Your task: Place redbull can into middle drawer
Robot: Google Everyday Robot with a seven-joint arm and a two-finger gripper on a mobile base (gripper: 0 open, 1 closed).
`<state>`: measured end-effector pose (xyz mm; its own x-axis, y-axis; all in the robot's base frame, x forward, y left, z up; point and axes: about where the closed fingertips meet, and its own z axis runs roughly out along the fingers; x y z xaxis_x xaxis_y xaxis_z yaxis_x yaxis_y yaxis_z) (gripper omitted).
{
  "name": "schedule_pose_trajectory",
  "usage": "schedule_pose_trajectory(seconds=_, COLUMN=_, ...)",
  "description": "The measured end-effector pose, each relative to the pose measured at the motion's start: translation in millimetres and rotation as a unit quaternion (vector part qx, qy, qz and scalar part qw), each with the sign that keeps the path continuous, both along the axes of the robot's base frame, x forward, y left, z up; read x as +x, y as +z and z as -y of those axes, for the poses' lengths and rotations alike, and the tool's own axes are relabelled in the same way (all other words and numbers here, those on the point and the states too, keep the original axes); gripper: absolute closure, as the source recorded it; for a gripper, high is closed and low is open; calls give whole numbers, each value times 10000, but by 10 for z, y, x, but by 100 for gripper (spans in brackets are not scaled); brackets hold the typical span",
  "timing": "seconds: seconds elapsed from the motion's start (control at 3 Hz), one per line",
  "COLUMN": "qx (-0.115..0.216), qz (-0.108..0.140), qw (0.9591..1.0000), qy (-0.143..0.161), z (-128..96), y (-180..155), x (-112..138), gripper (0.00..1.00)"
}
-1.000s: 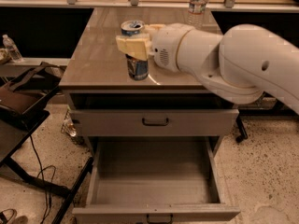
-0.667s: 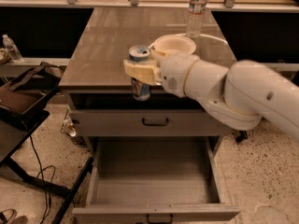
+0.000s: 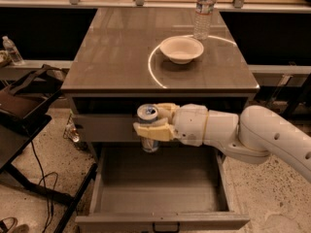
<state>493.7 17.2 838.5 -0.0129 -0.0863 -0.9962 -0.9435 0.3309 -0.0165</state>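
Note:
The redbull can (image 3: 147, 114), blue and silver with a silver top, is held upright in my gripper (image 3: 153, 122). The cream fingers (image 3: 150, 130) are shut around its middle. The can hangs in front of the cabinet, above the back of the open middle drawer (image 3: 160, 220). That drawer is large, deep and grey, pulled out toward the camera, with a small dark handle on its front panel. My white arm (image 3: 252, 135) reaches in from the right.
A cream bowl (image 3: 181, 49) and a clear water bottle (image 3: 204, 11) stand on the brown cabinet top (image 3: 112, 52). The shallower grey drawer front (image 3: 102, 128) sits shut behind the can. A dark chair (image 3: 19, 106) and cables are at the left.
My gripper has carried the can from above the cabinet top forward and down, off the front edge, to above the open middle drawer. The bowl is now uncovered.

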Motion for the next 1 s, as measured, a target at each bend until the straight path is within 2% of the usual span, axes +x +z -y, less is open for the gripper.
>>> schedule_pose_trajectory(seconds=0.33, qx=-281, qz=-129, qw=9993, qy=200, z=35, y=-498, x=-156, gripper=100)
schedule_pose_trajectory(seconds=0.67, qx=-308, qz=-223, qw=9993, qy=51, z=97, y=-870, x=-172, gripper=100)
schedule_pose_trajectory(seconds=1.0, qx=-308, qz=-223, qw=9993, qy=51, z=96, y=-870, x=-172, gripper=100)
